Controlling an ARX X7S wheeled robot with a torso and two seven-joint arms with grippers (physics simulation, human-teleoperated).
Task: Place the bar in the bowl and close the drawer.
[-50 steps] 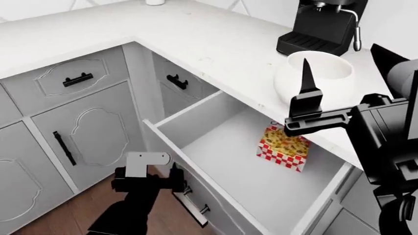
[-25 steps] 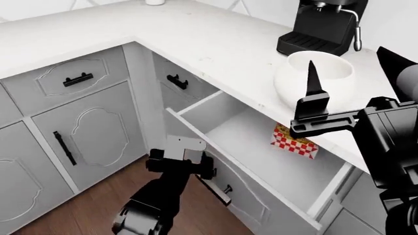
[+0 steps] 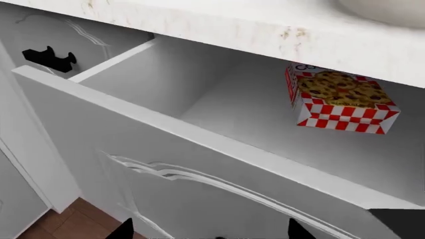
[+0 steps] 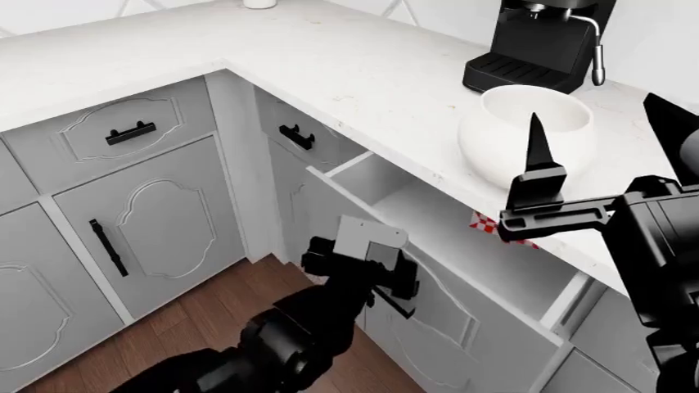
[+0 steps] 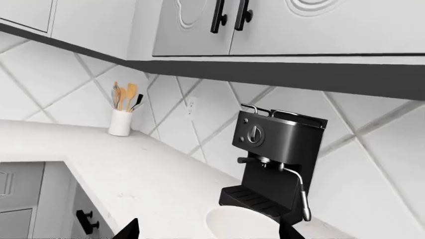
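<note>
Drawer (image 4: 437, 278) half shut, a red-checked food box inside it: that is where you stand, and the order looks right for the task. Your left gripper (image 4: 366, 266) is against the moulded front panel, by the black handle, so that arm reads as being on the closing step. Whether its jaws are spread or pinching the handle you cannot tell; the head view hides them behind the wrist block, and the left wrist view shows only two dark tips at the picture's edge.

The box lies flat on the drawer floor toward the back, under the counter's (image 4: 327, 74) front edge. From the head view only a red-checked corner shows beneath that edge. The bowl (image 4: 526, 135) stands on the counter just above it, near the front edge and just in front of the coffee machine (image 4: 541, 41), with nothing visible in the part of it that shows.

Your right gripper (image 4: 535, 184) hangs over the counter edge beside the bowl, one finger pointing up. Its jaws look spread and hold nothing.

So only closing the drawer remains. You would judge that the drawer can be pushed home now, with the box left inside.
</note>
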